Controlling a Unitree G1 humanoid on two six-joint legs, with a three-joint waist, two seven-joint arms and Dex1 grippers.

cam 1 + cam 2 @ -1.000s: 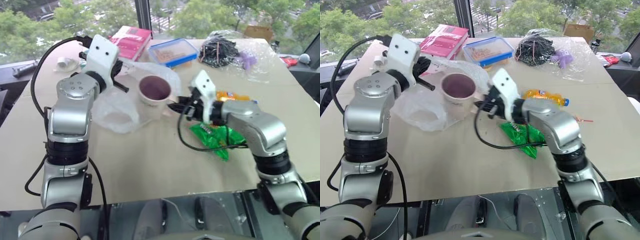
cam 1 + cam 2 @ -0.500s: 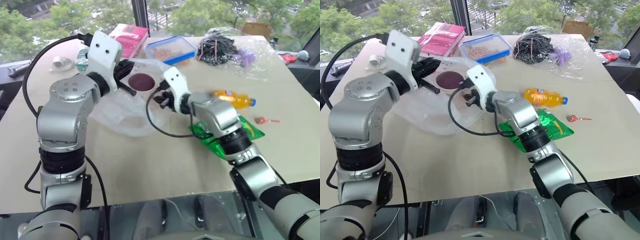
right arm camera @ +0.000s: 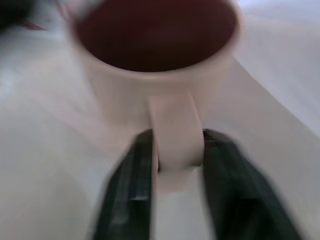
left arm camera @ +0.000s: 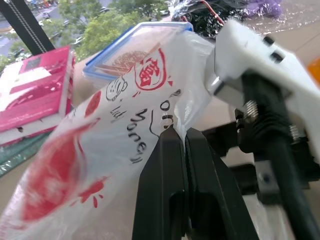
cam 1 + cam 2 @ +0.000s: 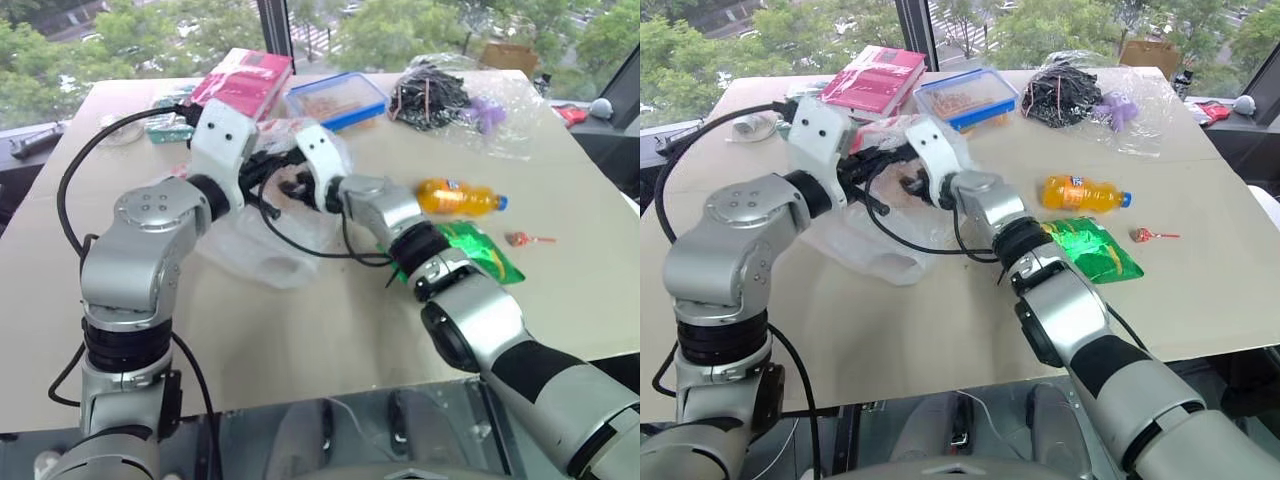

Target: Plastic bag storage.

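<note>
On the far left of the table a red book lies by the window edge. Just right of it and nearer, the left gripper has its two black fingers pressed together, pinching a fold of the plastic bag, a thin translucent white carrier with red printed shapes. The bag spreads over the left-centre of the table, one part lifted at the pinch, the rest slumped on the tabletop toward the near side.

Next to the right, the right gripper reaches in from the right, close against the left one. Its fingers stand apart on either side of the handle of a pale mug with a dark inside; whether they press on the handle I cannot tell. The mug sits among the bag's folds.

Beyond them is a blue-lidded container. Further right, at the far edge, black cables rest on clear plastic. Nearer, an orange drink bottle lies on its side, with a green snack packet just near of it.
</note>
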